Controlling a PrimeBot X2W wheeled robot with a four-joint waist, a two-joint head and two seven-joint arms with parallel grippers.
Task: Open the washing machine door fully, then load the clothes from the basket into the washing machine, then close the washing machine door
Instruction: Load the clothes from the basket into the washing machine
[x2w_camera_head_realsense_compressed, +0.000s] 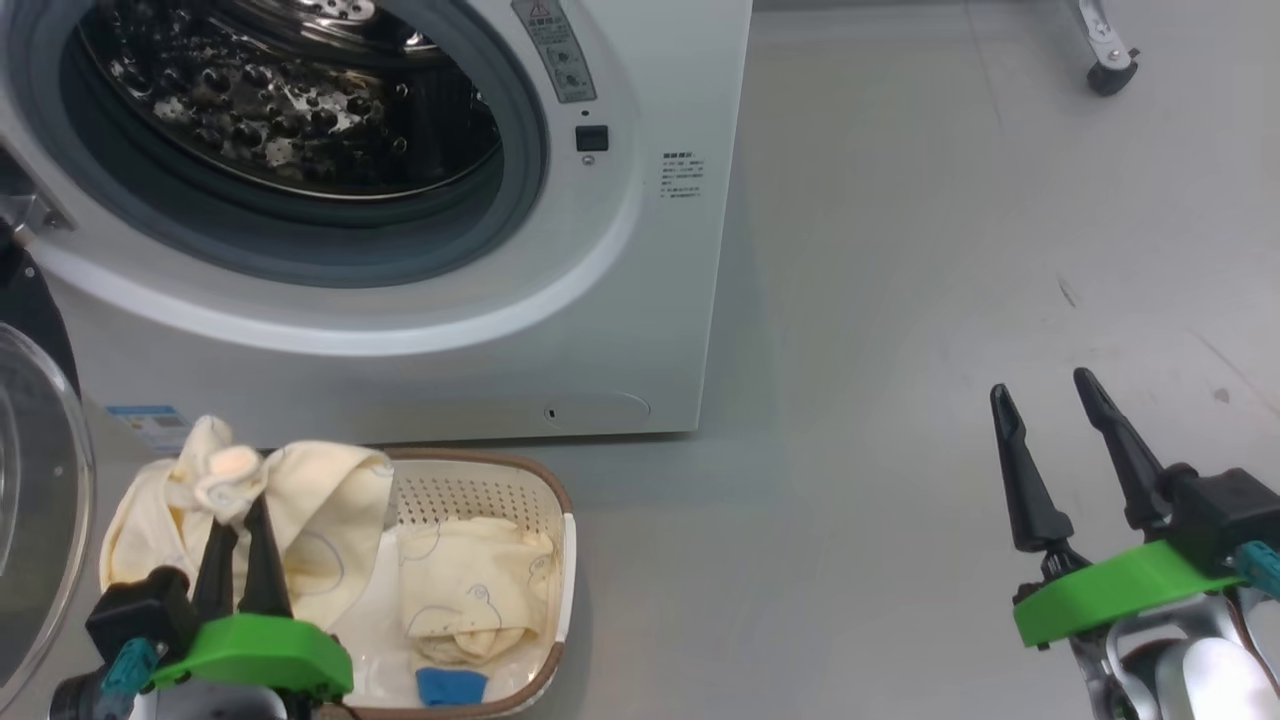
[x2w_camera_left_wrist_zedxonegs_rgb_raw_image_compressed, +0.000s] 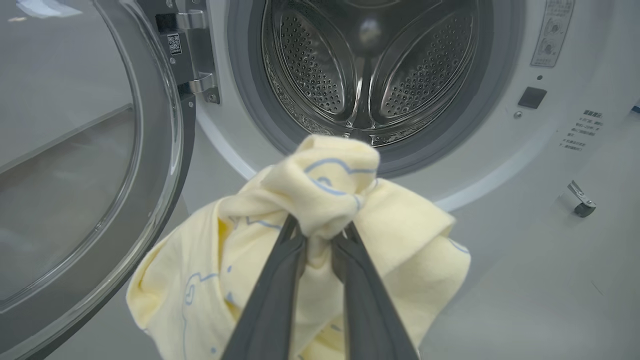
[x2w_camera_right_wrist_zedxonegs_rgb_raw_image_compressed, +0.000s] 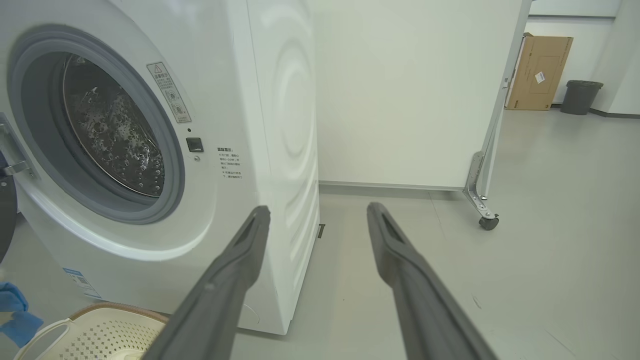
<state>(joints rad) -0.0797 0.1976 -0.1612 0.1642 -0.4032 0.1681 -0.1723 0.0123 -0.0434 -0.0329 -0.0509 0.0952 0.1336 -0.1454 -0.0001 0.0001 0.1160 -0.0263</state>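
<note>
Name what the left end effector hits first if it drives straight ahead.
Probably the lower gasket, just past the garment that the left end effector holds; depth is unclear.

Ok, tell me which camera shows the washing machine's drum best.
The left wrist view: it looks straight into the drum, showing its perforated wall and paddles, though the clothes overlap its bottom edge. The head view sees the drum from above, cropped at the top. The right wrist view catches the drum obliquely from the side.
</note>
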